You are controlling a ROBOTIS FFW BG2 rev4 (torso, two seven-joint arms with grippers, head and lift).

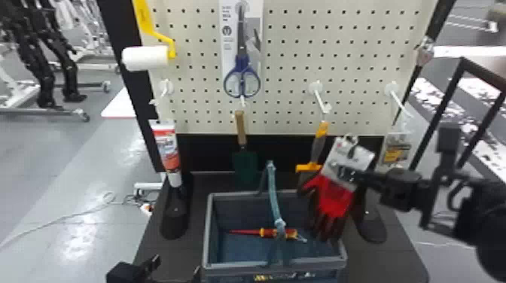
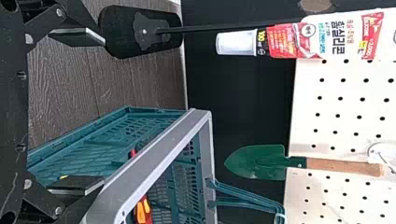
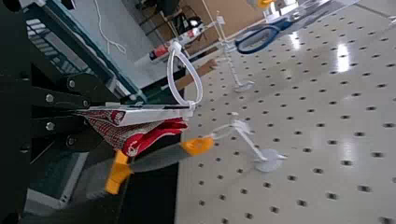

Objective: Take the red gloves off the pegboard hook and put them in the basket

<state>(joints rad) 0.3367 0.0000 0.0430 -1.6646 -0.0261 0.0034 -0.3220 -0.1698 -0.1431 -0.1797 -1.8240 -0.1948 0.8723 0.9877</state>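
Right gripper (image 1: pixel 347 174) is pinching the red gloves (image 1: pixel 336 197) by their card (image 1: pixel 362 155). Gloves are hanging below it, long axis near vertical, lower ends overlapping the basket's right end in head view (depth is staying unclear). Basket (image 1: pixel 233 265) is lying below and left of that gripper; right arm's nearer, so left-and-down looks likely. Right wrist view is showing the card edge-on, loop (image 3: pixel 199 83) hanging on no hook. Left gripper (image 2: pixel 103 111) is sitting near basket's left side, fingers spread.
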